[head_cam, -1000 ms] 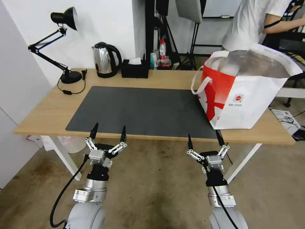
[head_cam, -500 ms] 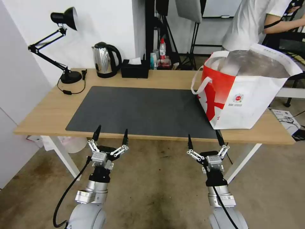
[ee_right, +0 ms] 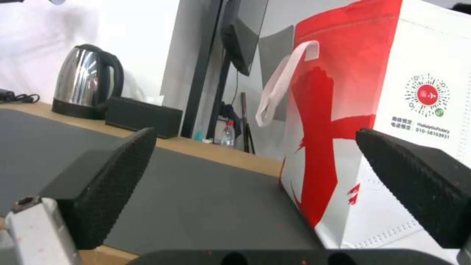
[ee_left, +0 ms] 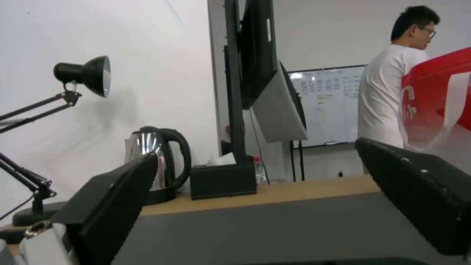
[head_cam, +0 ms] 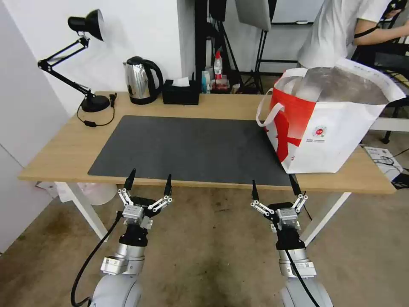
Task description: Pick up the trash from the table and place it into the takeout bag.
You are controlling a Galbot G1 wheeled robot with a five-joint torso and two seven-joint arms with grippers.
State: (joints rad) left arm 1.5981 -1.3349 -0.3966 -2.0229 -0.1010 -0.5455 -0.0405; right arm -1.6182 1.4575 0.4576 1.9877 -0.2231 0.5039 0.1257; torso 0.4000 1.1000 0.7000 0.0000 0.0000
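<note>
both grippers are held above the table's [head_cam: 64, 157] near edge, jaws apart and empty: left gripper [head_cam: 148, 182], right gripper [head_cam: 272, 188]. the takeout bag [head_cam: 336, 123] stands beyond the right gripper, nearer that arm; no trash on the mat [head_cam: 191, 147].

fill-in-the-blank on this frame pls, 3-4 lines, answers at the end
1. The takeout bag stands at the table's ____ end.
2. Both the left claw and the right claw are ____.
3. The black tissue box sits beside the steel ____.
4. The bag's front corner rests on the dark grey ____.

Answers: right; open; kettle; mat
</note>
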